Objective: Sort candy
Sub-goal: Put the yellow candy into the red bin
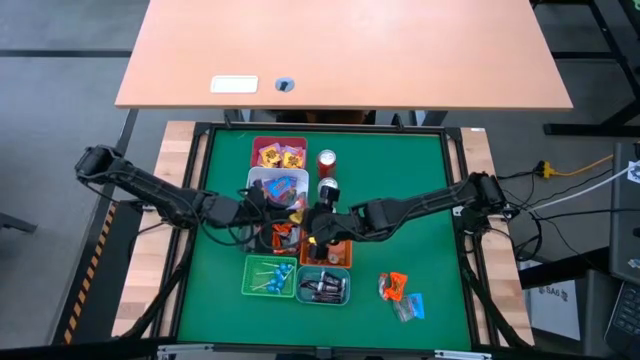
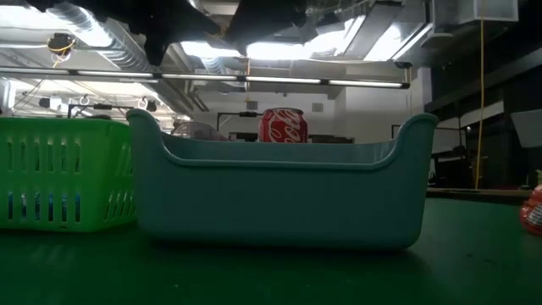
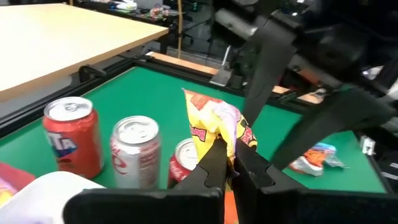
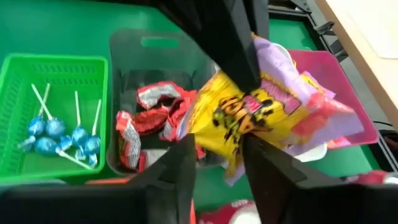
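Two grippers meet over the bins at mid-bench (image 1: 420, 170). Left gripper (image 3: 231, 163) has its fingers clamped on a crinkly yellow candy wrapper (image 3: 214, 127), held aloft. Right gripper (image 4: 217, 152) has its fingers apart astride the same wrapper. Blue lollipops (image 4: 59, 137) lie in the slotted green plastic bin (image 4: 56, 62).

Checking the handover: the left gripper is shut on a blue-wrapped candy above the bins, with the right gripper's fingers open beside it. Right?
Not blue: the candy is yellow, as the left wrist view shows. The left gripper is shut on it above the bins, the right gripper open beside it.
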Tool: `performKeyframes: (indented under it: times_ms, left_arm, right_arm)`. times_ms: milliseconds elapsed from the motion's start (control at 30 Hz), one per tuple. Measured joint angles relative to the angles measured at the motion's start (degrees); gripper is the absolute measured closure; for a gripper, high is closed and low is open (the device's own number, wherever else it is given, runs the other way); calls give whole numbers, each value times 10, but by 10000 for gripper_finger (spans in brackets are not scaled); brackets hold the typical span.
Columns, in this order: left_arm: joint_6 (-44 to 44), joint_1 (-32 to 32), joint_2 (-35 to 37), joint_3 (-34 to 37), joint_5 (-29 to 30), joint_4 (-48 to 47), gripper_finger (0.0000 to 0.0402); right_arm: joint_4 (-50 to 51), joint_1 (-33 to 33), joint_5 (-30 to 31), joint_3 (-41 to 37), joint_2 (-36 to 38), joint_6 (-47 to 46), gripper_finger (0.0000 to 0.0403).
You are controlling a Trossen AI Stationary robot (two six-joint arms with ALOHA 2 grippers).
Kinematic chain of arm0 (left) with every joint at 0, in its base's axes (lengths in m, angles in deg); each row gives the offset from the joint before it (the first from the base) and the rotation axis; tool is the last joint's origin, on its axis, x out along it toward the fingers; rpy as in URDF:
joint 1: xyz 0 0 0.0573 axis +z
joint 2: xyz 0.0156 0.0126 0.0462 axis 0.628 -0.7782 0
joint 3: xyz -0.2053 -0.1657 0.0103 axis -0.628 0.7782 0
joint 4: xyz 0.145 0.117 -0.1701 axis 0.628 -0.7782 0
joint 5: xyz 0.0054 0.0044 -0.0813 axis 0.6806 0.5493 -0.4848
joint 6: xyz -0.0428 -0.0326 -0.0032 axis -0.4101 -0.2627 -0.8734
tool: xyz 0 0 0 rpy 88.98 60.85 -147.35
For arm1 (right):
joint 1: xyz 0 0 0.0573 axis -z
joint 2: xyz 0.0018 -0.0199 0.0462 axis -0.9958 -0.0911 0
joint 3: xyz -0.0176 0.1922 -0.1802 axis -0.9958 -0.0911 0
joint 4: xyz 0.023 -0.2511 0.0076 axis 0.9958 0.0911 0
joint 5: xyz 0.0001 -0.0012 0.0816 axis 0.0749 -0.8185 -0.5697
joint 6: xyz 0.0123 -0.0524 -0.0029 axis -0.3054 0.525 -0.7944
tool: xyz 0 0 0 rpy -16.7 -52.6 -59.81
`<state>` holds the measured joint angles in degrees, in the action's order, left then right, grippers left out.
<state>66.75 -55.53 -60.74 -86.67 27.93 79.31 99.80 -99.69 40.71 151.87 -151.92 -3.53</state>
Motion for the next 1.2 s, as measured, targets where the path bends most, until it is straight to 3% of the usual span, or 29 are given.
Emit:
performKeyframes:
  times_ms: [267,467,667,867,1200]
  left_arm:
    - [59,69,0,0,1,-7,401]
    - [79,171,0,0,-5,-48,401]
    - [74,281,0,0,-9,-135,401]
    - [74,366,0,0,-12,-193,401]
    - [74,436,0,0,-20,-209,401]
  right_arm:
    - [121,-4,-11,1,48,-10,253]
    - [263,-9,-75,1,76,-56,255]
    - [381,-24,-72,-2,77,-94,255]
    - [406,-48,-71,-49,84,-111,255]
    - [424,-110,-129,-155,99,-260,255]
